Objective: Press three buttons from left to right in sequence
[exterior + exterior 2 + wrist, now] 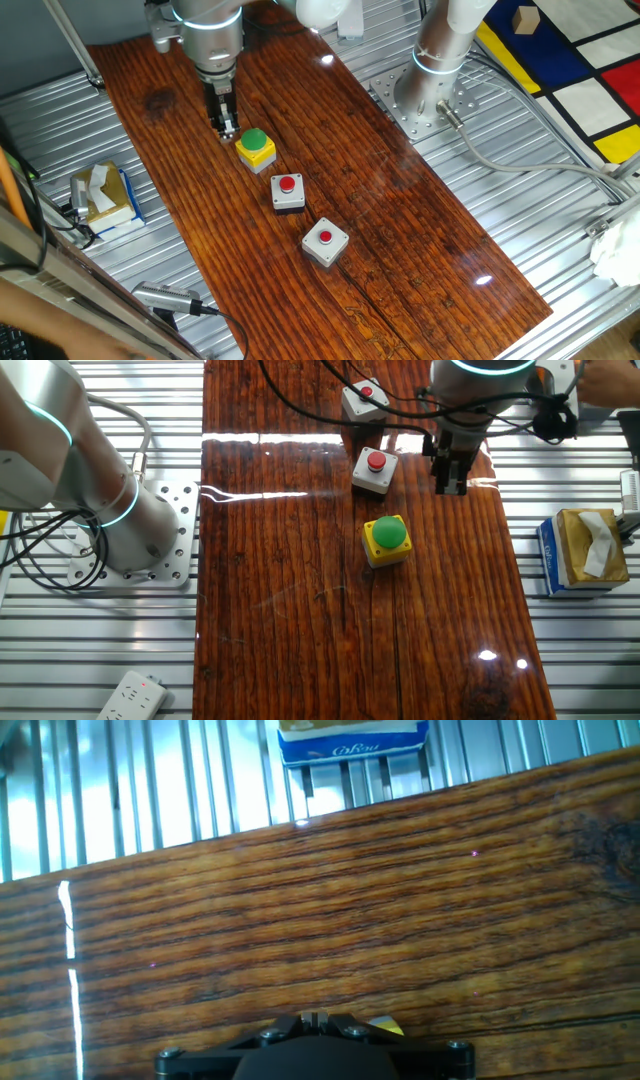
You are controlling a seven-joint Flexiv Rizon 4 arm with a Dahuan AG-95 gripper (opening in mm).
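Three button boxes lie in a diagonal row on the wooden table [400, 200]. They are a yellow box with a green button [256, 148], a white box with a dark base and a red button [288, 192], and a grey box with a red button [325, 242]. They also show in the other fixed view: yellow [386, 540], white [375, 470], grey [362, 400]. No orange box is in view. My gripper [226, 128] points down well above the table, to one side of the yellow box, off the button, fingertips touching, holding nothing. It also shows in the other fixed view [450, 485]. The hand view shows the gripper [316, 1016] over bare wood, with a yellow corner [385, 1025] beside it.
A tissue box [105, 195] sits on the metal surface beside the table, also in the hand view [350, 740]. A second robot arm's base [430, 90] stands on the other side. A power strip [130, 698] and a grey tool [170, 298] lie off the wood.
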